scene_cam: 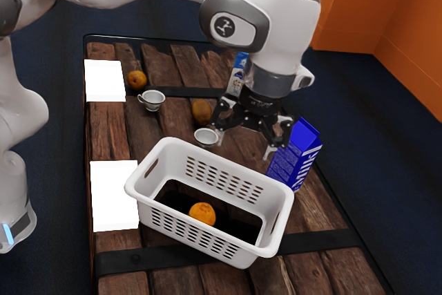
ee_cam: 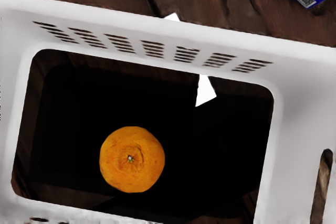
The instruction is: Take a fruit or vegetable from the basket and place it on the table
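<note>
Claw spread wide, pinching nothing; orange (scene_cam: pixel 202 213) inside basket (scene_cam: pixel 173 144).
Gripper (scene_cam: pixel 244 146) above basket, fingers apart, clear of the orange. Surface: dark wood-plank table (scene_cam: pixel 109 132); room: blue floor (scene_cam: pixel 359 115), orange wall (scene_cam: pixel 345 8). Basket walls surround the orange; blue milk carton (scene_cam: pixel 293 160) beside basket; two cups (scene_cam: pixel 152 101) and brown fruit (scene_cam: pixel 201 111) nearby.

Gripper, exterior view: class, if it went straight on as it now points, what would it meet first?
Probably the basket or the orange inside it; the gripper points down, but depth is unclear, so I can't tell which.
</note>
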You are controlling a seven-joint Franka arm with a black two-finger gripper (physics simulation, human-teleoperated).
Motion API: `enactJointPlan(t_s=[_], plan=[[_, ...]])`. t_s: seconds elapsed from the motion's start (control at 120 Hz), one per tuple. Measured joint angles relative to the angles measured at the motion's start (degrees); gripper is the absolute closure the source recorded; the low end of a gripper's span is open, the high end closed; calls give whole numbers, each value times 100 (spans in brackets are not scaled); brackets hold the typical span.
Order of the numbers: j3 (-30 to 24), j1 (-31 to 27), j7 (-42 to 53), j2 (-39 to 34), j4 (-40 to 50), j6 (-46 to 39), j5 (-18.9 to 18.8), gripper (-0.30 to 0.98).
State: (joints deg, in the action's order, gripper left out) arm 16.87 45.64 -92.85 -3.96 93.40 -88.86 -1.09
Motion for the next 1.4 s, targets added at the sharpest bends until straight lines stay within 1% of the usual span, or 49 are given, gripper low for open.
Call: enactJointPlan(t_s=[0.117,0.175,0.283,0.375,0.5,0.542,0.6,0.692,0.817,0.883,0.95,1.0,1.058,1.167,1.275,1.4], plan=[[10,167,-613,-85,81,23,-195,0],[-8,224,-1028,-373,391,73,-178,0],[-24,478,-1781,-582,916,-33,-94,0],[159,470,-2274,-663,1387,-140,-28,0],[240,459,-2807,-650,1567,-233,13,0],[232,459,-2927,-631,1547,-252,-29,0],[-103,472,-3080,-477,1468,-262,-90,0],[-430,531,-3287,-317,1427,-245,-125,0],[-475,501,-3386,-388,1418,-114,-172,0],[-588,487,-3384,-486,1367,-35,-208,0],[-583,520,-3161,-590,1349,43,-342,1],[-390,518,-2841,-642,1336,79,-515,1],[-128,461,-2401,-622,1255,100,-616,0],[-30,456,-1611,-436,876,132,-722,0],[-6,462,-917,-338,786,148,-688,0],[14,413,-263,-314,1114,-68,-521,0]])
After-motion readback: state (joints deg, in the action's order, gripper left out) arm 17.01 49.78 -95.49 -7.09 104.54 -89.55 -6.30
